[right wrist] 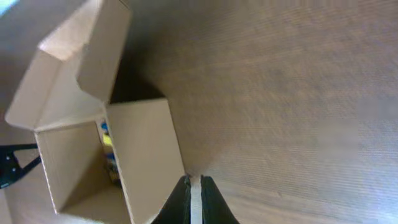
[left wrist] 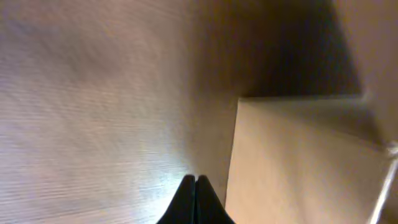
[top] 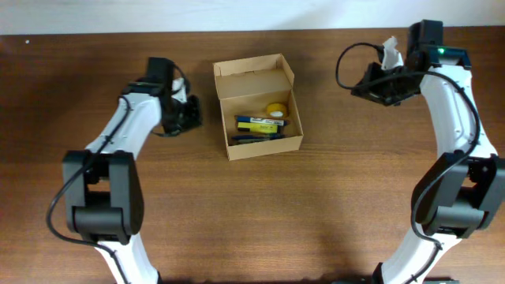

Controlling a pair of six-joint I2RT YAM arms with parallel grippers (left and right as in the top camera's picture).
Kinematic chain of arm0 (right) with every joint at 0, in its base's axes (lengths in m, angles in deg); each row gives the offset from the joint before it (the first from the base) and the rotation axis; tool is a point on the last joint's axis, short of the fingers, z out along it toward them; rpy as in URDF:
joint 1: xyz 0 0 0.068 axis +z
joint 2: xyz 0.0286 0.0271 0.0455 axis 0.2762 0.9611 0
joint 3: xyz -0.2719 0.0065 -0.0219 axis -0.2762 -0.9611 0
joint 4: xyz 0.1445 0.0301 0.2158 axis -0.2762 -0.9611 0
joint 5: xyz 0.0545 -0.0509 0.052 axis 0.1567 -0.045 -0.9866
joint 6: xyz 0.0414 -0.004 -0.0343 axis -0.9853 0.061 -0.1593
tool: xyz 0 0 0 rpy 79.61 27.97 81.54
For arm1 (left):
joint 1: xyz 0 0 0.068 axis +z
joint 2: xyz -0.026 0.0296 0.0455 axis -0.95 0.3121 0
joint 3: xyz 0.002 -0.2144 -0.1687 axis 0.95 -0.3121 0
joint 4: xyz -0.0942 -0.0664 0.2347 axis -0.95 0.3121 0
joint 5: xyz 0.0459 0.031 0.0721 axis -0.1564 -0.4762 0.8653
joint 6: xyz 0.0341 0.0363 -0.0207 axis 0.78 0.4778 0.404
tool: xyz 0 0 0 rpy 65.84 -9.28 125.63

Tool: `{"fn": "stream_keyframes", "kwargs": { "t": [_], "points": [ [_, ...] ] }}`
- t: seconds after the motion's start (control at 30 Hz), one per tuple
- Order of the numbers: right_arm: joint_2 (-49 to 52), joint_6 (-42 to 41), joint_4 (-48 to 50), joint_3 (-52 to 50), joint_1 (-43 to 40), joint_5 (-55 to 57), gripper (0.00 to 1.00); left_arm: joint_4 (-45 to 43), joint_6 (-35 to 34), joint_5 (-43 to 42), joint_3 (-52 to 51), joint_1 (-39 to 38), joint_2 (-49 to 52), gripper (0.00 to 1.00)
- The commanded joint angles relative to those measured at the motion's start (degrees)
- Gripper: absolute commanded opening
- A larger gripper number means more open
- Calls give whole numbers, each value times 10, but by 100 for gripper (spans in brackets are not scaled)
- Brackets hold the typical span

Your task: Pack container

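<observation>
Currently the open container (top: 264,147) holds small yellow-and-blue items (top: 258,124).

The container (top: 264,147) sits mid-table (top: 331,197), with its lid flap (top: 252,69) open on the far side. Inside, near the front wall, lie what seem to be markers (top: 256,125), and a small roll (top: 275,110) lies behind them. The left gripper (top: 188,118) is just left of the container. The right gripper (top: 364,87) is well apart to its right.
</observation>
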Motion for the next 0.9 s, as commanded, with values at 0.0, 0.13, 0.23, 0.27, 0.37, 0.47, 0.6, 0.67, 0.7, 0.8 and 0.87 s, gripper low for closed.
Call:
{"fn": "stream_keyframes", "kwargs": {
  "t": [0.0, 0.13, 0.23, 0.27, 0.37, 0.47, 0.6, 0.67, 0.7, 0.8, 0.87],
  "points": [
    [45, -37, 18, 0, 15, -30, 7, -26, -33, -45, 1, 12, 10, 2],
    [99, -64, 59, 0, 20, -120, 4, -78, -61, -96, 1, 15, 20, 2],
    [135, -89, 115, 0, 19, -202, 4, -122, -90, -137, 1, 15, 31, 2],
    [144, -98, 133, 0, 19, -221, 4, -133, -100, -143, 1, 15, 36, 2],
    [162, -128, 179, 0, 20, -250, 4, -164, -128, -158, 1, 15, 52, 1],
    [168, -137, 205, 0, 20, -257, 4, -186, -149, -169, 1, 15, 74, 2],
    [174, -137, 225, 0, 20, -256, 4, -208, -166, -172, 1, 15, 100, 2],
    [180, -144, 236, 0, 21, -256, 4, -217, -175, -173, 1, 15, 111, 2],
    [183, -154, 241, 0, 22, -256, 4, -222, -175, -173, 1, 15, 115, 1],
    [200, -173, 256, 0, 27, -257, 4, -238, -177, -172, 1, 15, 120, 2],
    [211, -178, 261, 0, 35, -259, 4, -250, -181, -170, 1, 15, 122, 2]
  ]
}}
